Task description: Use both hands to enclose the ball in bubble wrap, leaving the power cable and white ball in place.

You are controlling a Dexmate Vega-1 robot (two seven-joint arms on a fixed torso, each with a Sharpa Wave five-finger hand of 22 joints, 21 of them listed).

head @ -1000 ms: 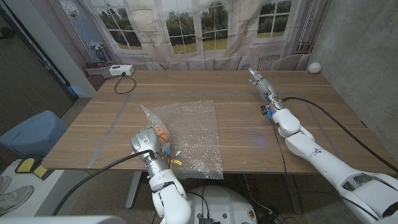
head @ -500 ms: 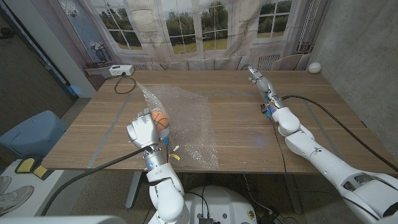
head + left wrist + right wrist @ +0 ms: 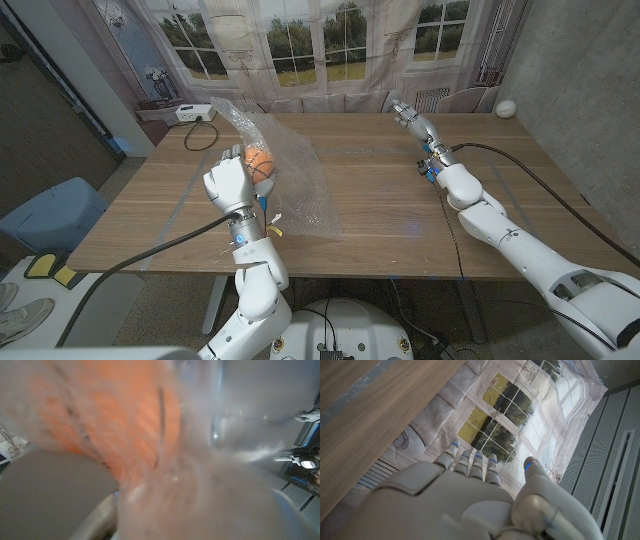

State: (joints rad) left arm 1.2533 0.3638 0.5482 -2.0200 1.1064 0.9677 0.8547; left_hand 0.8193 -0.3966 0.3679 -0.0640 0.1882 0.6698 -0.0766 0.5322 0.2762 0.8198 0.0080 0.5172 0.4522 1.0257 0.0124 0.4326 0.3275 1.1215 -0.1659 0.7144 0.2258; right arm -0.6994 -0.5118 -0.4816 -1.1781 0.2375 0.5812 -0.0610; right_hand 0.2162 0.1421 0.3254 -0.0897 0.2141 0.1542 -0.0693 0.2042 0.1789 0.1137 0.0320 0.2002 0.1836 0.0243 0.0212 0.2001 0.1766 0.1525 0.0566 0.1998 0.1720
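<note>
The head view looks down from above the near edge of the surface (image 3: 400, 190) toward the far window backdrop (image 3: 300, 40). The left wrist view sits pressed close against the orange ball (image 3: 115, 420), blurred. The right wrist view looks along its robot hand (image 3: 470, 500) toward that same backdrop (image 3: 510, 425).

A window-print curtain (image 3: 300, 40) hangs behind the wooden table (image 3: 380, 190); grey wall (image 3: 590, 90) at right.

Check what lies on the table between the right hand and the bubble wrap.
Head view: only bare table between the right hand and the bubble wrap.
</note>
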